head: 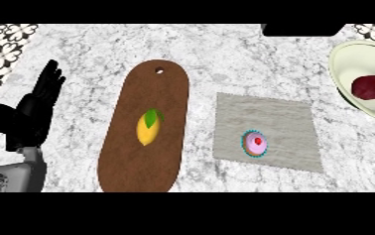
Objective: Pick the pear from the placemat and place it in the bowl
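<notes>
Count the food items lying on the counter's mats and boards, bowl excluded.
2: a yellow fruit with a green leaf on the long brown wooden board, and a pink-frosted cupcake on the grey cloth placemat. None look hidden.

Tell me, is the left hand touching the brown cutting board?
Apart. The head view shows the left hand open at the left edge, with a strip of bare marble counter between it and the brown cutting board.

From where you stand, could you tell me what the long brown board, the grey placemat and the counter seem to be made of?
The long brown board looks like wood with a matte finish: even brown, rounded ends, a hanging hole. The grey placemat looks like woven fabric: faint streaks, slightly ragged edges. The counter looks like marble or similar stone: white with grey veining, though whether polished is unclear.
</notes>
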{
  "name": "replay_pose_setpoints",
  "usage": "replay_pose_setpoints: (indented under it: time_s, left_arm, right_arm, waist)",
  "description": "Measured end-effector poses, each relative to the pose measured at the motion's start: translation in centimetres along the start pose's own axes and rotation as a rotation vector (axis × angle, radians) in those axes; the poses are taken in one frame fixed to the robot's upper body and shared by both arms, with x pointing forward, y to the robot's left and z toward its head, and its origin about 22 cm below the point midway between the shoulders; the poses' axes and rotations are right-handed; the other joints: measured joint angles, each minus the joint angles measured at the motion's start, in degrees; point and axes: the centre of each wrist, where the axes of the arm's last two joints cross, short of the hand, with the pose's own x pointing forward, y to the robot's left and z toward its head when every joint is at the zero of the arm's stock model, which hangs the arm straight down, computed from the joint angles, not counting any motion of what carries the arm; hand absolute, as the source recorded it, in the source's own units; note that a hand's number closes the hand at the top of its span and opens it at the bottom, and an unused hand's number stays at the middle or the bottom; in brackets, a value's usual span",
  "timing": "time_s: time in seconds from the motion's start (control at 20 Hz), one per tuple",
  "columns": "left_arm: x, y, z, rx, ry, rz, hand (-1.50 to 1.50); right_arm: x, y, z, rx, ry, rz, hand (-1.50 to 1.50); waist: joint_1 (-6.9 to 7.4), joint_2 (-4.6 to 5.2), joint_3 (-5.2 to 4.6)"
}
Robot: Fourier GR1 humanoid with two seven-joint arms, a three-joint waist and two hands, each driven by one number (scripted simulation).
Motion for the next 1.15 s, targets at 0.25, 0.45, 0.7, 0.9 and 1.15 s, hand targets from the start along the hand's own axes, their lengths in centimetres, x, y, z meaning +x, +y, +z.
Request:
replay_pose_setpoints:
  time_s: [0.25, 0.45, 0.7, 0.9, 1.15]
  left_arm:
    - [-0.1, 0.4, 0.4, 0.017, 0.008, -0.006, 0.00]
    - [-0.2, 0.8, 0.4, 0.025, 0.008, -0.007, 0.00]
    - [-0.4, 0.2, 0.7, 0.031, 0.012, -0.011, 0.00]
    - [0.0, 0.2, 0.7, 0.024, 0.017, -0.008, 0.00]
    - [0.2, 0.2, 0.3, 0.021, 0.008, -0.009, 0.00]
  right_arm:
    - [-1.5, -2.7, -0.6, -0.089, -0.028, -0.293, -1.50]
    - [-5.1, -6.1, -0.8, -0.098, -0.012, -0.378, -1.50]
    - [-10.4, -10.6, 0.1, -0.084, -0.005, -0.426, -1.50]
    - [-13.7, -13.6, 1.6, -0.053, -0.014, -0.493, -1.50]
    - [-16.1, -16.2, 4.0, -0.019, -0.061, -0.555, -1.50]
  waist:
    - [-0.84, -0.38, -0.09]
    - [-1.18, -0.49, -0.22]
    - [-1.55, -0.57, -0.27]
    - [-1.65, -0.60, -0.31]
    - [-1.26, -0.48, -0.32]
